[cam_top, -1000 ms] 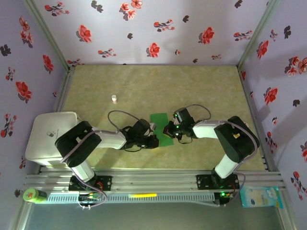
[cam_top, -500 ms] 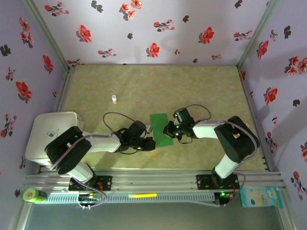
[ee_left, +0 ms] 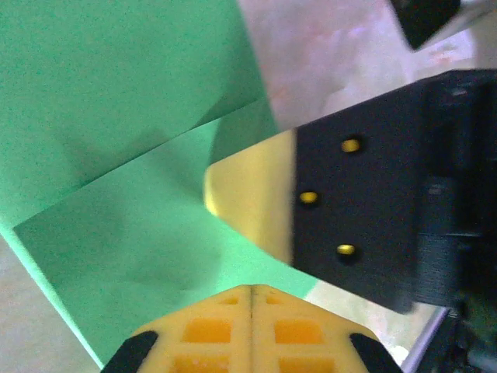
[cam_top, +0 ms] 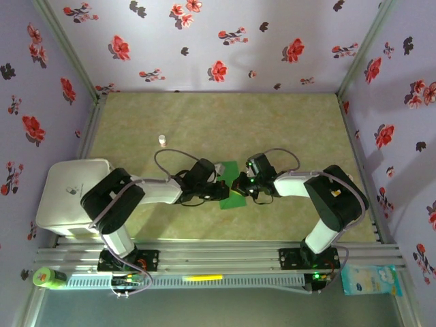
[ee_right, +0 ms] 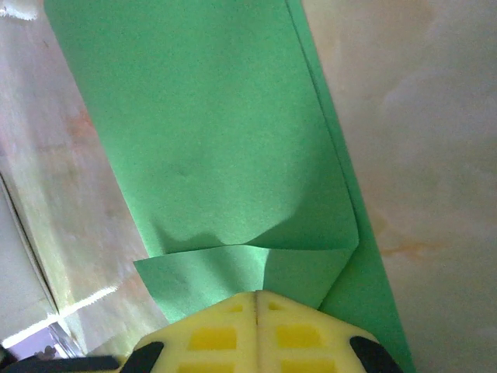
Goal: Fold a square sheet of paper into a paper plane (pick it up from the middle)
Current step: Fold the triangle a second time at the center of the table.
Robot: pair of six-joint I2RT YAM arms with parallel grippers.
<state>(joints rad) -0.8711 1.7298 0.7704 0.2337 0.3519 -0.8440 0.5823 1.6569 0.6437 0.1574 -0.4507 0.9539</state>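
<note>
Green square sheet of paper [ee_left: 140, 116], edge hidden beneath left end effector [ee_left: 251, 289]

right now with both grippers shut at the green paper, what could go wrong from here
1. The left gripper and right gripper sit very close together at the square sheet of paper, so a small sideways move could knock them together.
2. The flap at the right gripper's tips looks bowed rather than flat, so pressing now may set a crooked crease.
3. If the arms pull in different directions, the thin sheet may slide or tear.
</note>
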